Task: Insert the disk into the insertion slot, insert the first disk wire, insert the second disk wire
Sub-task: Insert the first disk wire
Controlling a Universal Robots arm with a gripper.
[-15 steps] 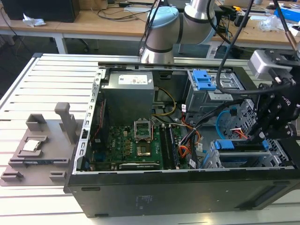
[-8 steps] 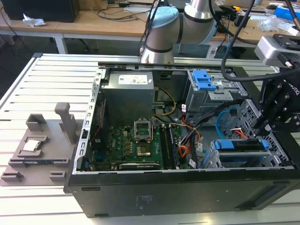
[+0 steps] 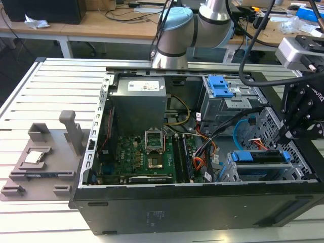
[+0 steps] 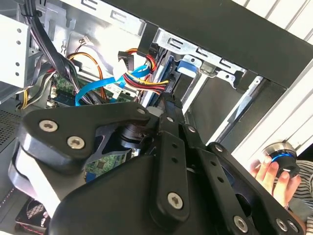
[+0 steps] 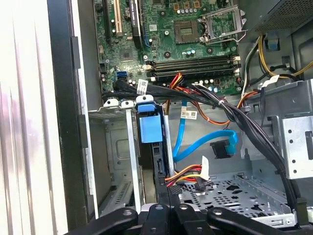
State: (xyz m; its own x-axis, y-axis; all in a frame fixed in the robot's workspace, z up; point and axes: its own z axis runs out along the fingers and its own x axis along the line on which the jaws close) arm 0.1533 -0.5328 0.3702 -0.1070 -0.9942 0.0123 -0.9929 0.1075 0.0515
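Note:
The disk (image 3: 260, 157), silver-grey in a bright blue carrier, lies in the insertion slot (image 3: 229, 172) at the case's front corner on the exterior view's right. The first wrist view has it edge-on, with its blue carrier (image 5: 148, 128) between the bay's metal walls. My black gripper (image 3: 287, 137) is above the bay, clear of the disk, and its fingers (image 5: 168, 196) are nearly shut. The second disk wire (image 5: 195, 146) curls loose beside the disk, its dark plug (image 5: 221, 149) free. The first disk wire (image 5: 183, 174) lies beneath it, its plug in the disk's end.
A thick black cable bundle (image 5: 230, 110) crosses above the bay. A taller grey cage with a blue latch plate (image 3: 221, 86) stands behind. The motherboard (image 3: 147, 157) fills the case's middle. A person's hand (image 4: 269, 171) holds a small device outside the case.

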